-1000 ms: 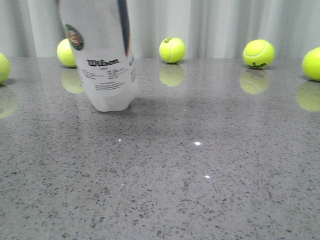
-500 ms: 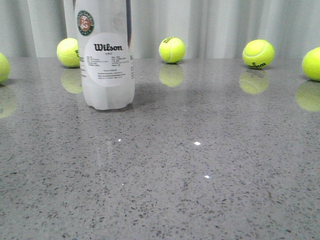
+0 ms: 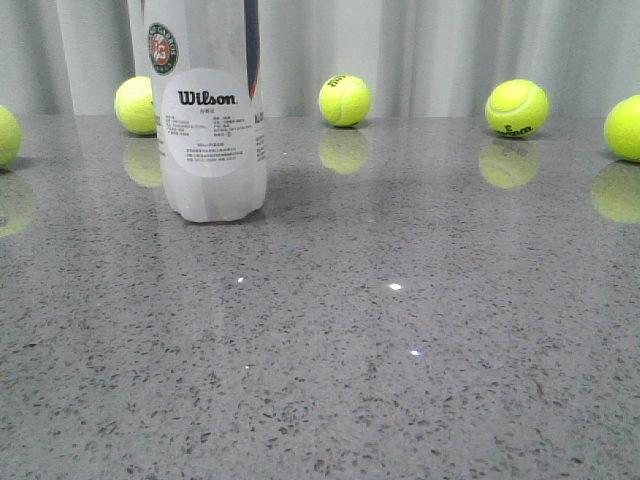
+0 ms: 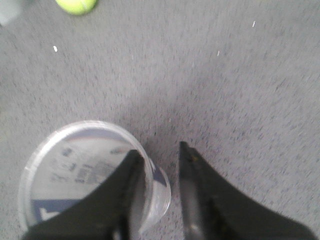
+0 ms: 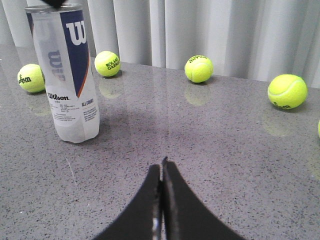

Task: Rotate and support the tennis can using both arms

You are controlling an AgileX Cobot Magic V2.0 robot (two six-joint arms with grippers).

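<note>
The tennis can point(image 3: 205, 120) stands upright on the grey table point(image 3: 400, 330) at the left, with its round white Wilson sticker facing the front camera. In the left wrist view I look down into its open top point(image 4: 75, 165). My left gripper point(image 4: 159, 150) is open over the rim, one finger inside the can against the wall, the other outside with a gap to it. My right gripper point(image 5: 160, 165) is shut and empty, well above the table. In its view the can point(image 5: 70, 75) stands well away from it, with a dark tip of the left gripper at its top.
Several yellow-green tennis balls lie along the back of the table by the white curtain: one behind the can point(image 3: 136, 105), one in the middle point(image 3: 345, 100), one further right point(image 3: 517, 107), and others at both side edges.
The can has gone from tilted to upright on the table. It has also turned so the white sticker faces the front camera.
</note>
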